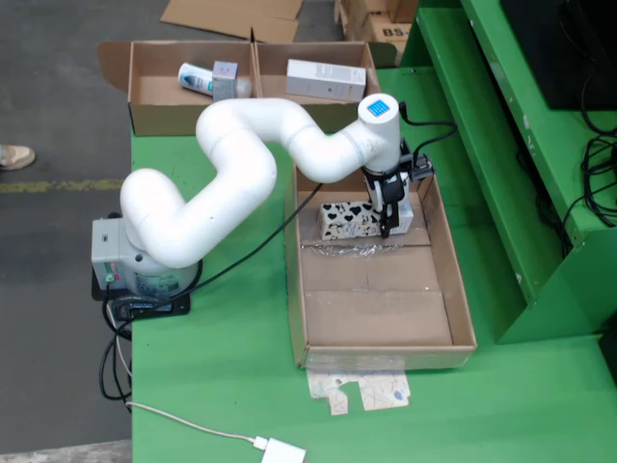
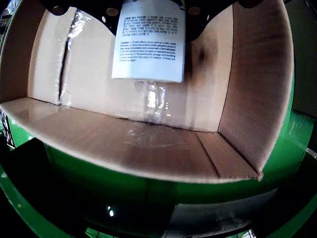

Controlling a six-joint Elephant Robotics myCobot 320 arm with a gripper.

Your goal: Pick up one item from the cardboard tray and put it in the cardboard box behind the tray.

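Observation:
The long cardboard tray (image 1: 463, 289) lies on the green table. My gripper (image 1: 388, 224) is down inside its far end, shut on a white box with printed text (image 2: 148, 42), which also shows in the fixed view (image 1: 406, 214). The gripper view shows the box hanging just above the tray floor, with the tray wall (image 2: 257, 89) to its right. The held box's black-and-white heart-patterned part is just left of the gripper. The cardboard box (image 1: 154, 116) behind the tray has two compartments.
The box's left compartment holds a white tube (image 1: 196, 77) and a grey item (image 1: 225, 77); the right one holds a white carton (image 1: 325, 79). A green frame (image 1: 511, 145) rises to the right of the tray. My base (image 1: 125, 260) is to the left. A paper cutout (image 1: 362, 391) lies in front of the tray.

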